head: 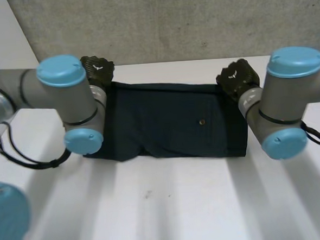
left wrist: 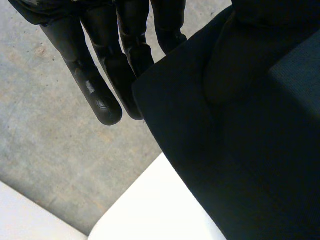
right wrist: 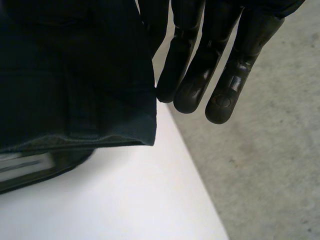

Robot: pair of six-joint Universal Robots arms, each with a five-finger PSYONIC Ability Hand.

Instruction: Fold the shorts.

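In the head view, the dark shorts [head: 171,119] are held up, stretched between the hands over the far side of the white bench [head: 165,206]. The left hand [head: 97,69] is at one far corner and the right hand [head: 238,77] at the other.

In the left wrist view, the left hand [left wrist: 100,85] pinches a corner of the shorts [left wrist: 240,165] between straight fingers and thumb.

In the right wrist view, the right hand [right wrist: 200,75], fingers straight and slightly apart, pinches the other corner of the shorts [right wrist: 75,90] well above the bench [right wrist: 125,200].
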